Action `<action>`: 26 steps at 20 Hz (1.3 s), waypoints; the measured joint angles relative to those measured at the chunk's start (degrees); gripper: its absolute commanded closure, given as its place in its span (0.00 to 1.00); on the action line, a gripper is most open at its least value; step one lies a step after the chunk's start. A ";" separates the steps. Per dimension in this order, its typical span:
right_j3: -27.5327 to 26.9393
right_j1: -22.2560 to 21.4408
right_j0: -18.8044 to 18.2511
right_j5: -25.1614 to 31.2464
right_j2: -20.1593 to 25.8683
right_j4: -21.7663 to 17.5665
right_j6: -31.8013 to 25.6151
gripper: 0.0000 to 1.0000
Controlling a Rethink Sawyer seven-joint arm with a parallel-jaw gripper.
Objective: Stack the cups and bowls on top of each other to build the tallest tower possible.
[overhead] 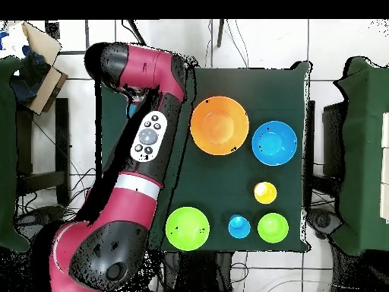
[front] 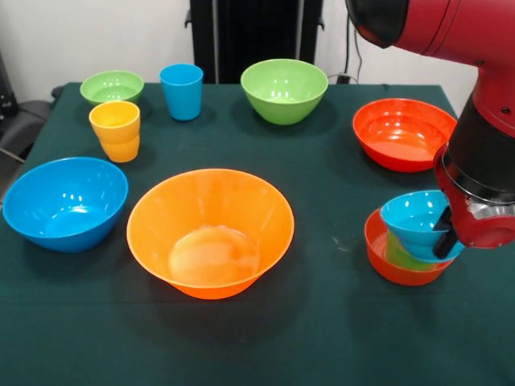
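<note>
Your gripper point(front: 441, 233) grips the blue bowl's point(front: 414, 217) rim at 4 o'clock, mouth tilted up-left, over the tower point(front: 394, 261).

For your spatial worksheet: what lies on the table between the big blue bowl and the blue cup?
In the front view, the yellow-orange cup stands between the big blue bowl and the blue cup; the overhead view agrees.

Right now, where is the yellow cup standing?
In the front view the yellow cup stands at the table's far left, between the small green bowl behind it and the blue bowl in front.
</note>
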 measured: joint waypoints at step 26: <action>-3.02 2.49 0.98 7.87 -4.68 0.60 0.06 1.00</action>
